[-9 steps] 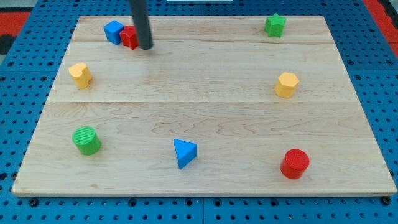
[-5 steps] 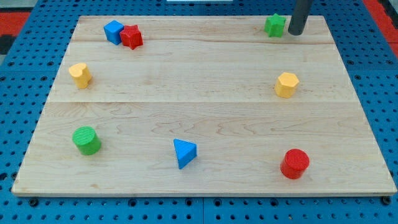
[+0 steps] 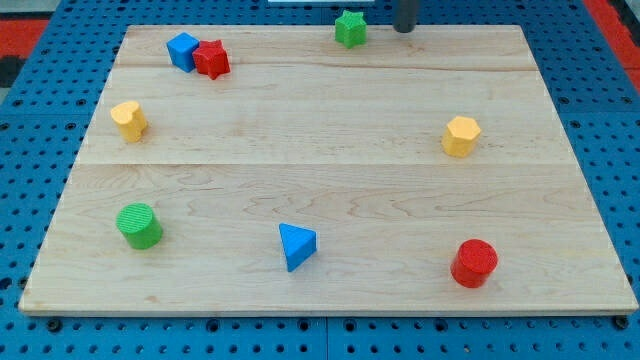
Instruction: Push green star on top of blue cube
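Observation:
The green star (image 3: 350, 28) lies at the board's top edge, a little right of the middle. The blue cube (image 3: 182, 50) sits near the top left corner, with a red star (image 3: 211, 59) touching its right side. My tip (image 3: 404, 28) is at the view's top, a short way to the right of the green star and apart from it. Only the rod's lower end shows.
A yellow block (image 3: 128, 120) is at the left, a yellow block (image 3: 461, 136) at the right. A green cylinder (image 3: 139, 225) is at the lower left, a blue triangle (image 3: 296, 246) at the bottom middle, a red cylinder (image 3: 474, 263) at the lower right. The wooden board (image 3: 330, 180) lies on a blue pegboard.
My tip went from beside the red star to the right of the green star. It then moved left, and the green star slid left along the top edge.

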`<state>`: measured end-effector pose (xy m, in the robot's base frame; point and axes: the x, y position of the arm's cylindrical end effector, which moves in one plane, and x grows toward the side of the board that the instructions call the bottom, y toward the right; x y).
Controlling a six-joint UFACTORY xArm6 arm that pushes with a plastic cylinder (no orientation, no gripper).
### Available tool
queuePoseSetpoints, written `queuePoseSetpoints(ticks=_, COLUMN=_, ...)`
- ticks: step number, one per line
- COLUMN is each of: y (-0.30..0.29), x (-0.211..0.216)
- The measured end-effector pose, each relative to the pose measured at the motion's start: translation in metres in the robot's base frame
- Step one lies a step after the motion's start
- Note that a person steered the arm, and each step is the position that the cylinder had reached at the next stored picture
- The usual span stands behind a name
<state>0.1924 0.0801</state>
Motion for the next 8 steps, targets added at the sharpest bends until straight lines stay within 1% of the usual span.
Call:
queuePoseSetpoints(ticks=1, y=-0.126, x=0.003)
queuePoseSetpoints(ticks=2, y=-0.210, x=0.040)
queuePoseSetpoints(ticks=3, y=-0.194, x=0.046)
queuePoseSetpoints(ticks=4, y=-0.135, x=0.043)
queuePoseSetpoints(ticks=5, y=-0.118, x=0.057)
queuePoseSetpoints(ticks=6, y=-0.119, x=0.010)
queuePoseSetpoints(ticks=7, y=-0.127, x=0.000)
queuePoseSetpoints(ticks=8, y=-0.162, x=0.000)
